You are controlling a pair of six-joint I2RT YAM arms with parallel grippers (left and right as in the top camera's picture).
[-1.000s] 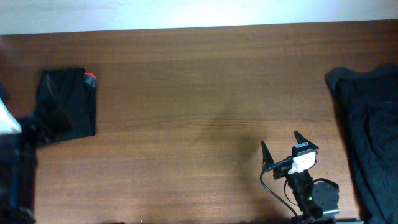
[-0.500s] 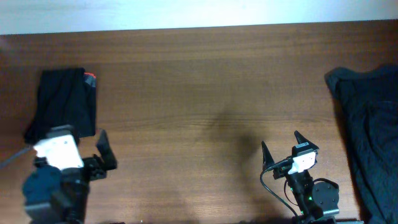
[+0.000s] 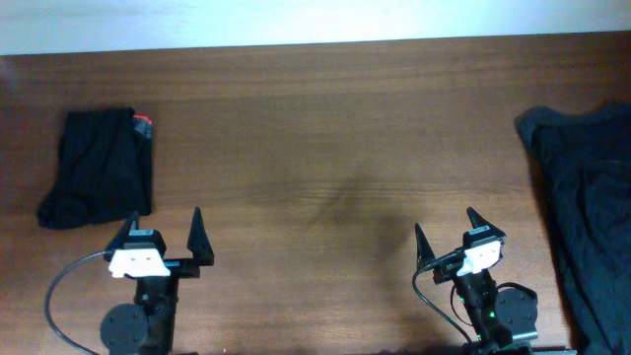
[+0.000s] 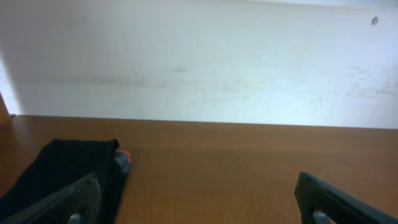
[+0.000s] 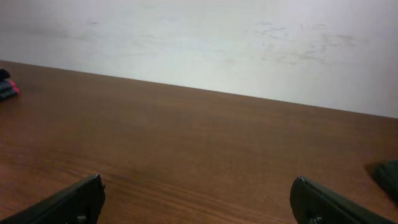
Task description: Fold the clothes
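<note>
Where the table (image 3: 325,128) is covered at its right edge by a dark rumpled heap (image 3: 582,227), nothing is being worked. The trousers (image 3: 97,168) are laid as a compact packet near its far left corner, so folding is judged done. The left gripper (image 3: 164,215) is still moving to rest and the right gripper (image 3: 444,221) is parked at its near edge, both with jaws apart, nothing held. Next, no more than a check of the fold seems called for.

The black trousers (image 3: 97,166) lie folded into a compact rectangle at the frame's left, red-edged waistband showing at the top right corner.
</note>
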